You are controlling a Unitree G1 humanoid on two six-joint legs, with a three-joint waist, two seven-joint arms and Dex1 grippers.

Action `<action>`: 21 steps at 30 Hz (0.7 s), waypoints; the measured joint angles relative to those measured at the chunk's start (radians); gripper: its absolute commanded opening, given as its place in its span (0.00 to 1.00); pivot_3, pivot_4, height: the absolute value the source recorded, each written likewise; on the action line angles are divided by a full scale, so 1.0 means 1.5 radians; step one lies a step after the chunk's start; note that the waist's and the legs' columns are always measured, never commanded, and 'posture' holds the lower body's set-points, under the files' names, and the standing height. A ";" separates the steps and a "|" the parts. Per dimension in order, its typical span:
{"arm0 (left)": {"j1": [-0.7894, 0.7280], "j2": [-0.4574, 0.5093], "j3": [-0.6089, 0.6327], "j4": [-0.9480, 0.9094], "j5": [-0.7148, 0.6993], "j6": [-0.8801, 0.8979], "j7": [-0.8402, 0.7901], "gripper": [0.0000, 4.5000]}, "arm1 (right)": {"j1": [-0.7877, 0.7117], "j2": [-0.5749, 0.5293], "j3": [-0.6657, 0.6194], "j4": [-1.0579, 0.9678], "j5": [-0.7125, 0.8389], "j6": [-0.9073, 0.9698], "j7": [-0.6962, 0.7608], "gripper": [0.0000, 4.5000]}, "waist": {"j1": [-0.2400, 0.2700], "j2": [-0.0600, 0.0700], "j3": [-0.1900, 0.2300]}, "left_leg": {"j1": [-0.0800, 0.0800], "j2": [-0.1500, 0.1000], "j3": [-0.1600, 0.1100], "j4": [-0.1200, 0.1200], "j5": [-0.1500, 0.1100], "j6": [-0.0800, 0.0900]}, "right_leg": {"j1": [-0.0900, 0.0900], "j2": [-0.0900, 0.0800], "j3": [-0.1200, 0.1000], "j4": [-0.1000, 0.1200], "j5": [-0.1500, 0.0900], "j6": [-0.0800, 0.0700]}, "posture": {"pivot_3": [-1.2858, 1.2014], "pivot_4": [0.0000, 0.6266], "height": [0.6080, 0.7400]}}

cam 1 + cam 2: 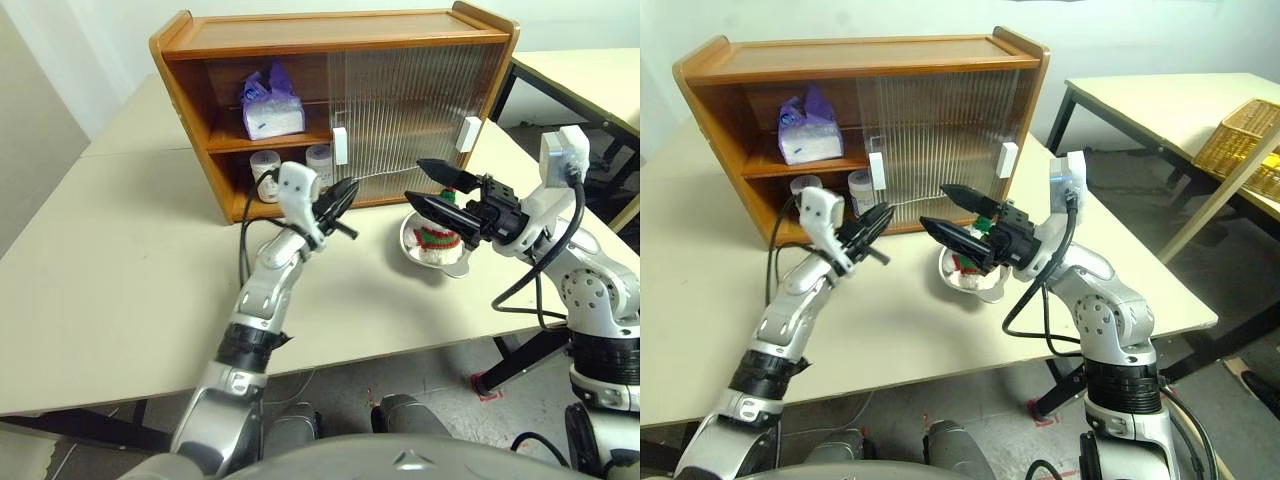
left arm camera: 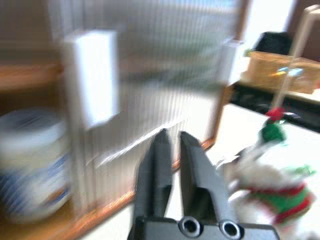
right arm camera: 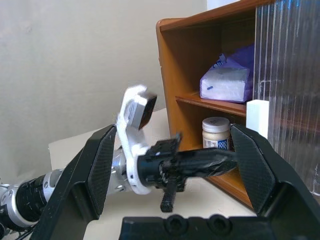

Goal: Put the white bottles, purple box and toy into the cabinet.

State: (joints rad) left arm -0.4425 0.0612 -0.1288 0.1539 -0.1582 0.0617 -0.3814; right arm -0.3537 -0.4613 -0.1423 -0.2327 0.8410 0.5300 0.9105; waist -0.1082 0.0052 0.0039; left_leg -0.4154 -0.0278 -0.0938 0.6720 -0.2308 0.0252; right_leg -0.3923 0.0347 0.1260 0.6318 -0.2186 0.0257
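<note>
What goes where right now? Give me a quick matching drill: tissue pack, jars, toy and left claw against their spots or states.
Things:
1. purple tissue pack
2. white jars
3. toy
4. left claw

Places or states:
A. in the metal bowl on the table
B. shut, holding nothing
C. upper shelf of the cabinet
D. lower shelf of the cabinet

Pairs: 1-C, 2-D, 3-A, 4-B

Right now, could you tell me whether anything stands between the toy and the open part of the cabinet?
Only the left hand, shut and empty, hovers between the toy in its bowl and the cabinet opening. The table between them looks bare.
</note>
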 measured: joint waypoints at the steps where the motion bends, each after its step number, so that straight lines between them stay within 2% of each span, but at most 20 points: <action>1: -0.010 -0.011 -0.001 0.006 0.001 0.000 0.004 0.00 | 0.001 0.000 -0.001 0.000 0.000 -0.001 0.000 1.00 | -0.001 0.000 0.000 | 0.001 0.000 0.000 0.000 0.000 0.000 | 0.000 0.001 0.000 0.000 0.000 0.000 | 0.44 0.00 1.00; 7: -0.099 -0.078 -0.002 0.125 0.030 -0.023 0.065 0.00 | 0.015 0.002 -0.002 -0.010 -0.007 -0.007 -0.012 1.00 | -0.004 0.000 0.000 | 0.001 0.002 0.000 0.000 0.001 0.002 | 0.001 0.002 0.000 0.000 0.000 0.001 | 0.43 0.00 1.00; 10: -0.130 -0.089 0.010 0.171 0.047 -0.048 0.111 0.00 | 0.017 0.001 -0.002 -0.017 -0.008 -0.008 -0.016 1.00 | -0.010 0.000 0.000 | 0.001 0.002 0.000 0.000 0.001 0.003 | 0.001 0.002 0.000 -0.001 -0.001 0.002 | 0.43 0.00 1.00; 12: -0.144 -0.096 0.025 0.199 0.059 -0.065 0.155 0.00 | 0.018 0.000 -0.003 -0.020 -0.008 -0.008 -0.019 1.00 | -0.015 0.000 0.000 | 0.001 0.002 0.000 0.000 0.005 0.008 | 0.001 0.002 0.000 -0.001 -0.001 0.003 | 0.43 0.00 1.00; 21: -0.155 -0.108 0.063 0.245 0.101 -0.100 0.300 0.00 | 0.018 -0.002 -0.003 -0.020 -0.008 -0.008 -0.019 1.00 | -0.022 -0.001 0.001 | 0.001 -0.002 0.001 0.000 0.005 0.010 | 0.002 0.003 -0.001 -0.001 -0.004 0.008 | 0.43 0.00 1.00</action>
State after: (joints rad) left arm -0.6756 -0.1008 -0.0343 0.5216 -0.0069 -0.0888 0.0684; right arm -0.3271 -0.4644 -0.1462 -0.2633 0.8294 0.5181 0.8816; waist -0.1405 0.0043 0.0048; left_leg -0.4147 -0.0314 -0.0930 0.6717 -0.2230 0.0396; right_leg -0.3890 0.0387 0.1249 0.6301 -0.2239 0.0375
